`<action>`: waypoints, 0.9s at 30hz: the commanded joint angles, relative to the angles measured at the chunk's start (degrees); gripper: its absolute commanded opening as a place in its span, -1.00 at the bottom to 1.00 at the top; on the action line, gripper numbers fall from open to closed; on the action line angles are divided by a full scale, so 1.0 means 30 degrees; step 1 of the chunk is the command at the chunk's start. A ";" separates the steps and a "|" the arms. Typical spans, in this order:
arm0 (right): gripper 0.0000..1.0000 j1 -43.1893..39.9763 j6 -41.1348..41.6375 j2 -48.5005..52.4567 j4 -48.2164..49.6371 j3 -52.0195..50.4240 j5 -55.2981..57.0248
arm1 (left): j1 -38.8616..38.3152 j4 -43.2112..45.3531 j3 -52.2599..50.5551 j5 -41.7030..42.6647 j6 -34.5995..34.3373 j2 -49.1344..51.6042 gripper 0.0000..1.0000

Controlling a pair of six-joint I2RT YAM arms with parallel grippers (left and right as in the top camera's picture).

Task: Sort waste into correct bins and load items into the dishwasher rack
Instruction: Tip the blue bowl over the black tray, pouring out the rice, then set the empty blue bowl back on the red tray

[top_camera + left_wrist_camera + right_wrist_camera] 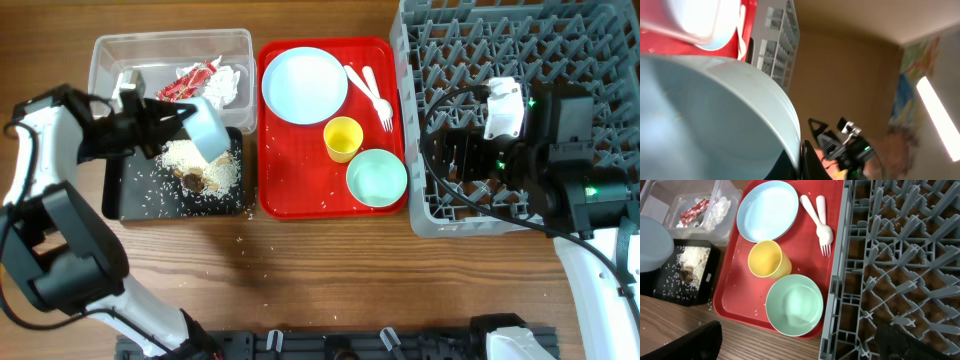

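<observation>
At the table's left, the left gripper (178, 116) pinches the rim of a tipped bowl (210, 125), holding it on its side over the black tub (130, 195), where a heap of rice (195, 160) with brown lumps lies and loose grains are scattered. Just behind it, the clear tub (110, 60) holds crumpled napkins (228, 85) and a red wrapper (185, 80). Centre, the red tray (290, 180) carries the plate (304, 84), the white fork (825, 247) and spoon (808, 205), laid side by side with handles pointing away from the robot, the yellow cup (343, 138) and an upright green bowl (376, 177). At right, the dishwasher rack (560, 40) stands with no dishes visible in it; the right gripper (797, 340) hangs over its left edge, fingers spread wide and holding nothing. The rack lies well to the right of the held bowl, across the whole tray, so loading it looks like a long rightward carry, while the right arm is plainly nearer both the rack and the tray's green bowl.
</observation>
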 commanded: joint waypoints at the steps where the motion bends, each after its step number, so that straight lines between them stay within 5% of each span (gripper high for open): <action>1: 0.99 0.0007 0.0189 0.0073 0.0036 0.0372 -0.0189 | -0.1989 0.0561 -0.0022 -0.1916 0.0015 -0.1362 -0.92; 6: 0.99 0.0007 0.0189 0.0073 0.0036 0.0372 -0.0197 | -0.5748 0.2033 -0.0022 -0.5472 -0.0576 -0.1362 -0.93; 9: 1.00 0.0007 0.0197 0.0073 0.0036 0.0372 -0.0189 | -0.9457 0.4255 -0.0022 -1.3267 -0.4546 -0.1355 -0.92; 15: 0.99 0.0007 0.0189 0.0073 0.0036 0.0372 -0.0189 | -1.5999 0.6550 -0.0029 -2.5157 -0.7970 -0.0925 -0.92; 20: 0.99 0.0007 0.0189 0.0073 0.0036 0.0372 -0.0189 | -1.8396 0.7242 -0.0029 -2.6338 -0.8058 0.0124 -0.92; 25: 1.00 0.0007 0.0189 0.0073 0.0044 0.0372 -0.0182 | -1.9132 0.7614 -0.0029 -2.6330 -0.8080 0.0313 -0.43; 27: 0.99 0.0007 0.0197 0.0073 0.0051 0.0372 -0.0189 | -1.9103 0.7606 -0.0022 -2.6323 -0.8145 0.0306 -0.40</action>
